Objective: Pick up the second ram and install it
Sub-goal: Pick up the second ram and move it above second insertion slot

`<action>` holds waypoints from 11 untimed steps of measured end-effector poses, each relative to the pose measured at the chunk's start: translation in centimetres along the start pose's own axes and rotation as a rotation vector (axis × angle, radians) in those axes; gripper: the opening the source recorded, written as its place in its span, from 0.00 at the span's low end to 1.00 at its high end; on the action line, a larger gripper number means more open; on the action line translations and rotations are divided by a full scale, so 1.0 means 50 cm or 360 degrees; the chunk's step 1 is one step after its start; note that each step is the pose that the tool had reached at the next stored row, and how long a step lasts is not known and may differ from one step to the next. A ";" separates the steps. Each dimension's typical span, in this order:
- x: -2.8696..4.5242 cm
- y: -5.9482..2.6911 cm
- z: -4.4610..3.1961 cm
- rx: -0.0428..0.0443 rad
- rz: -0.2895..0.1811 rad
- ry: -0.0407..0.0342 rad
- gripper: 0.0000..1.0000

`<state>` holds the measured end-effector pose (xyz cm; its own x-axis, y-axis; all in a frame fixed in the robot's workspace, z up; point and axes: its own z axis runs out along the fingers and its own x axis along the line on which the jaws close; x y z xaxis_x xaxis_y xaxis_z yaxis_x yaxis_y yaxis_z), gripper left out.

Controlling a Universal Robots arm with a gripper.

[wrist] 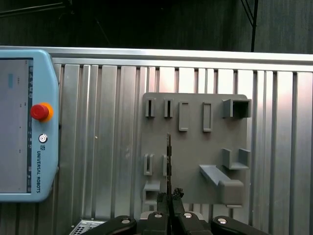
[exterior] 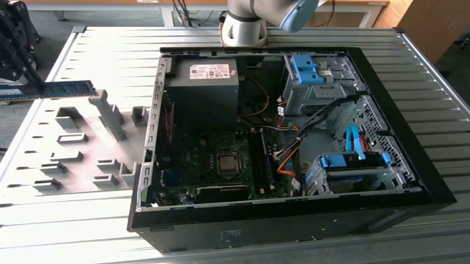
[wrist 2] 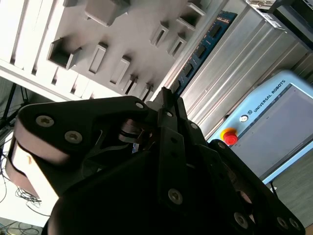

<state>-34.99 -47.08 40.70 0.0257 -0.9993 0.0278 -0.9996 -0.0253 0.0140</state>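
The gripper (exterior: 29, 88) is clamped near the middle of the second ram (exterior: 66, 88). It holds the stick in the air with its long edge level, at the exterior view's left. The stick is above the grey holder plate (exterior: 81, 148) and apart from the plate's blocks. In the first wrist view the stick (wrist: 168, 154) appears edge-on, between the fingertips (wrist: 177, 192). The open computer case (exterior: 151, 137) stands just beside the plate, with bare ribbed table (exterior: 110, 49) around.

second ram (exterior: 66, 88) partly hidden, end effector (exterior: 31, 83) cut by edge
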 end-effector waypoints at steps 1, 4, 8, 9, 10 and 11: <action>0.000 -0.001 0.000 0.0000 0.0000 0.0000 0.14; 0.000 -0.003 0.000 0.0000 0.0000 0.0000 0.14; 0.000 -0.006 0.000 0.0000 0.0000 0.0000 0.14; 0.000 -0.007 0.000 0.0000 0.0000 0.0000 0.14; 0.000 -0.008 0.000 0.0000 0.0000 0.0000 0.14; 0.000 -0.009 0.000 0.0000 0.0000 0.0000 0.14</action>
<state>-34.55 -47.07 40.71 0.0257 -0.9993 0.0278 -0.9996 -0.0253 0.0141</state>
